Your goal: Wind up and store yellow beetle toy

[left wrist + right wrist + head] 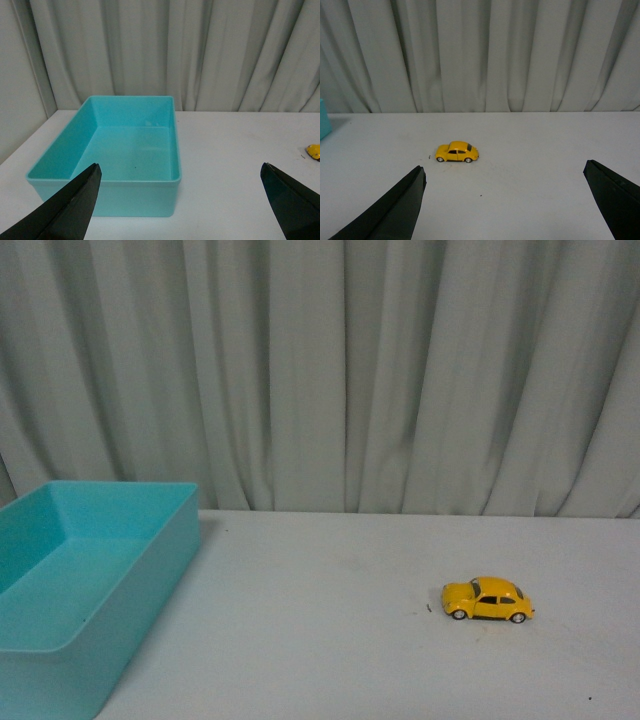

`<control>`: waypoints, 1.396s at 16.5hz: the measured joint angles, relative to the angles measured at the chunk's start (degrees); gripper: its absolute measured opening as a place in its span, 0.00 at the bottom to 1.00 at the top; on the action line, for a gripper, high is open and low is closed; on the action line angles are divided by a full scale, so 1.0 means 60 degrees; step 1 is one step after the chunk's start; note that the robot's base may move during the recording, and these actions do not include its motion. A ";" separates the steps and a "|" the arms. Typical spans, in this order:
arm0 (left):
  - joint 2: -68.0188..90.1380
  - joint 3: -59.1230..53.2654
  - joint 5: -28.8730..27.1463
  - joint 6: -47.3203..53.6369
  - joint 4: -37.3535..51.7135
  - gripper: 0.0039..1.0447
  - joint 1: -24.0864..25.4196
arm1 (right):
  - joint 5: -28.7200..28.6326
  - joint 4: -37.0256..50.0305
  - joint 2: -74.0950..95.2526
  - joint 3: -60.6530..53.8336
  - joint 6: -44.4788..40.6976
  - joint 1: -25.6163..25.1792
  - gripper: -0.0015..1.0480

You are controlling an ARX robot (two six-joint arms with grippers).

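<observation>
My yellow beetle toy point(488, 600) stands on its four wheels on the white table point(330, 650), to the right side in the front view, and it shows me its long side. A small dark speck point(429, 608) lies on the table just beside one end of the car. The teal bin point(150, 590) is at the far left of the table, well apart from the toy. Behind the table hangs a grey curtain point(350, 370). In the front view I see neither of my arms. My left gripper point(180, 166) is spread wide and holds nothing; its two black fingers frame the bin from the near side. My right gripper point(505, 165) is also spread wide with nothing in it, and the toy is seen between its fingers, further out on the table, not touched by them.
</observation>
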 joint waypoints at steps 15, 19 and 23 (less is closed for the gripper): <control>0.0000 0.0000 0.0000 0.0000 -0.0004 0.94 0.0000 | 0.0000 0.0004 0.0000 0.0004 0.0000 0.0000 0.94; 0.0000 0.0000 0.0000 0.0004 0.0007 0.94 0.0000 | 0.0000 0.0011 -0.0004 0.0000 0.0000 0.0000 0.94; 0.0000 0.0000 0.0000 0.0000 -0.0015 0.94 0.0000 | 0.0000 -0.0007 0.0004 0.0000 0.0000 0.0000 0.94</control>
